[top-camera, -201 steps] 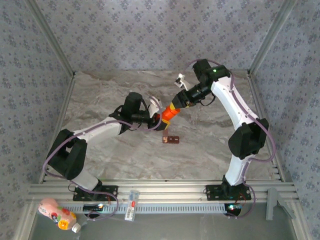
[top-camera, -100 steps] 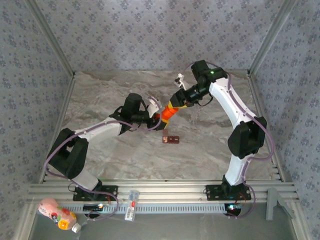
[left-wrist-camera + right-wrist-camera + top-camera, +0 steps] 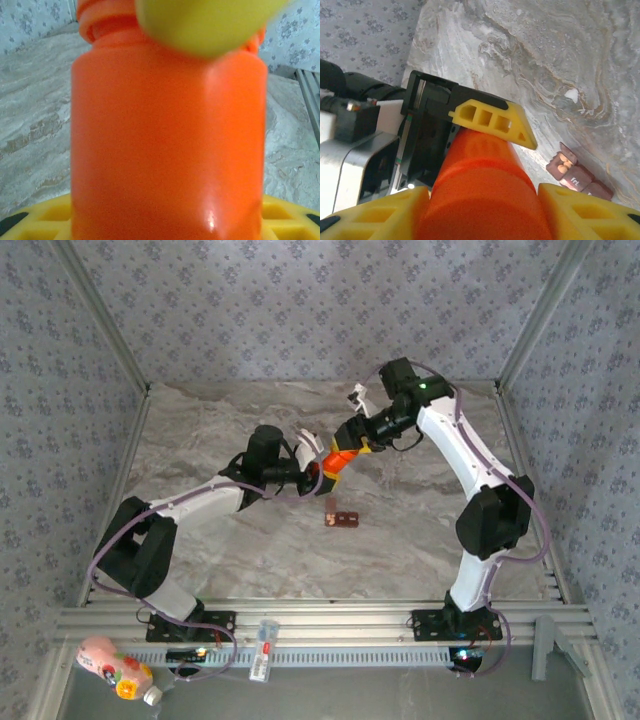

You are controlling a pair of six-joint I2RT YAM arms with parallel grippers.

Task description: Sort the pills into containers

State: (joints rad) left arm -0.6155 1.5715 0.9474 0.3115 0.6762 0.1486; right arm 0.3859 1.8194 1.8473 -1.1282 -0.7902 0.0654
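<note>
An orange bottle (image 3: pixel 337 462) hangs tilted above the middle of the table, held between both arms. My left gripper (image 3: pixel 318 469) is shut on its body, which presses between the yellow pads (image 3: pixel 45 220). My right gripper (image 3: pixel 350 446) stands at the cap end, its fingers (image 3: pixel 380 210) flanking the orange cap (image 3: pixel 480 195) closely with the jaws parted. The containers (image 3: pixel 341 519), a dark reddish-brown strip, lie on the table just below the bottle. One end compartment (image 3: pixel 563 162) is open and holds tan pills.
A small white fleck (image 3: pixel 571 95) lies on the marble table (image 3: pixel 200 430) beyond the strip. A pink drink bottle (image 3: pixel 115 668) and a small tube (image 3: pixel 263 648) rest by the front rail, off the table. Patterned walls close in three sides.
The bottle and both grippers have shifted slightly up and to the left. The right gripper's jaws have widened around the cap.
</note>
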